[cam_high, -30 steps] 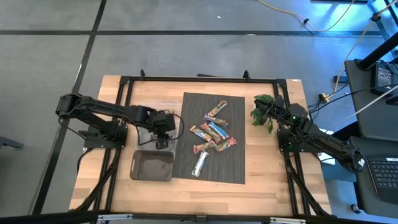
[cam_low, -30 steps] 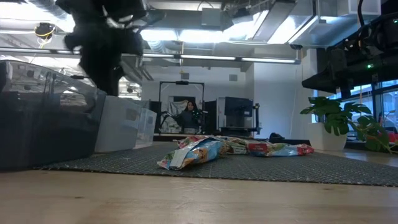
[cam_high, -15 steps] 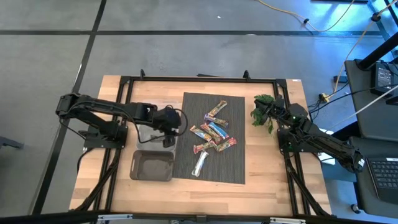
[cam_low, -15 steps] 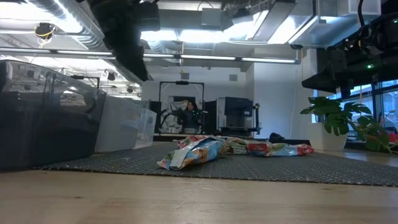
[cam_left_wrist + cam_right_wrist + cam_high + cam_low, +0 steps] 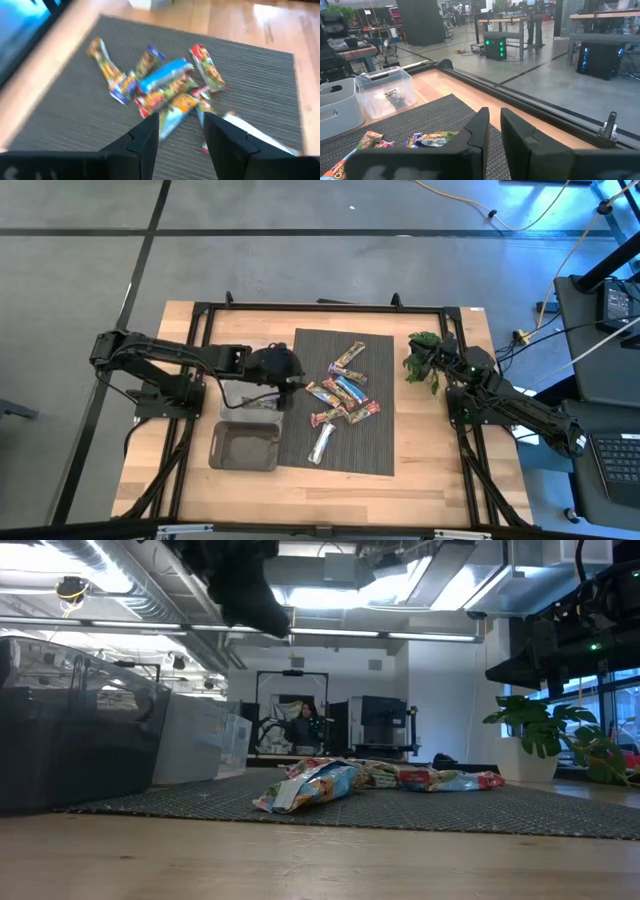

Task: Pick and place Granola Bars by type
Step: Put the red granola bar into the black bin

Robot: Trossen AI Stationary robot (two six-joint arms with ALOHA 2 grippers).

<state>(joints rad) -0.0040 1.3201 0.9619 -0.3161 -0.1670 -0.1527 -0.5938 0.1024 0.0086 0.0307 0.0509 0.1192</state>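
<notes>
Several granola bars (image 5: 341, 394) in blue, red-orange and brown-yellow wrappers lie in a loose pile on a dark ribbed mat (image 5: 375, 450). A silver one (image 5: 321, 443) lies apart from the pile, toward the near edge. The pile also shows in the low view (image 5: 330, 783) and the left wrist view (image 5: 165, 85). My left gripper (image 5: 289, 378) hovers open and empty above the mat's left edge, left of the pile (image 5: 181, 120), high in the low view (image 5: 245, 585). My right gripper (image 5: 443, 364) waits slightly open at the table's right side (image 5: 495, 117).
A clear bin (image 5: 250, 395) holding a few bars (image 5: 392, 95) stands left of the mat, with a grey bin (image 5: 245, 448) nearer the near edge. A green plant sprig (image 5: 422, 365) lies by my right gripper. A person sits in the room beyond (image 5: 302, 725).
My left gripper has moved from above the clear bin toward the table's right, to the mat's left edge near the pile of bars, and has risen in the low view. The bars and my right arm have stayed still.
</notes>
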